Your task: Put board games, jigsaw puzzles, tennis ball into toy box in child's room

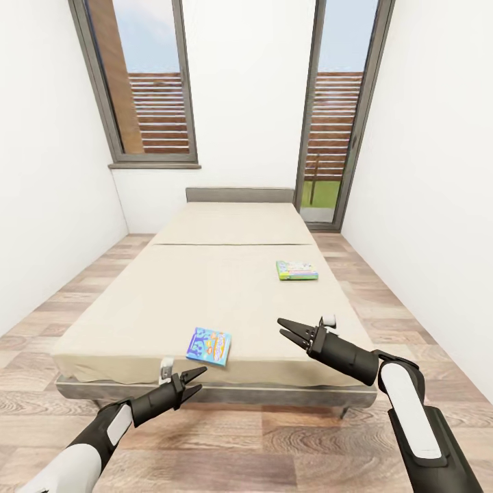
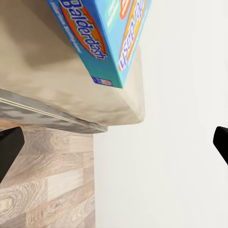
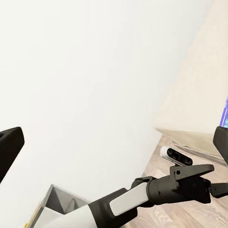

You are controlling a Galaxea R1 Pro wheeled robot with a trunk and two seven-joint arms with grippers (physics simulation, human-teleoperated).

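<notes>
Two board games lie on the bed (image 1: 226,287): a blue one (image 1: 209,346) near the foot edge, a green-and-white one (image 1: 296,270) farther up toward the robot's right. Left gripper (image 1: 192,384), fingers spread and empty, hovers just short of the blue box. Right gripper (image 1: 291,330) is likewise spread, over the mattress. A good pick probably advances the left fingers level, straddling the box's near edge before closing.
</notes>
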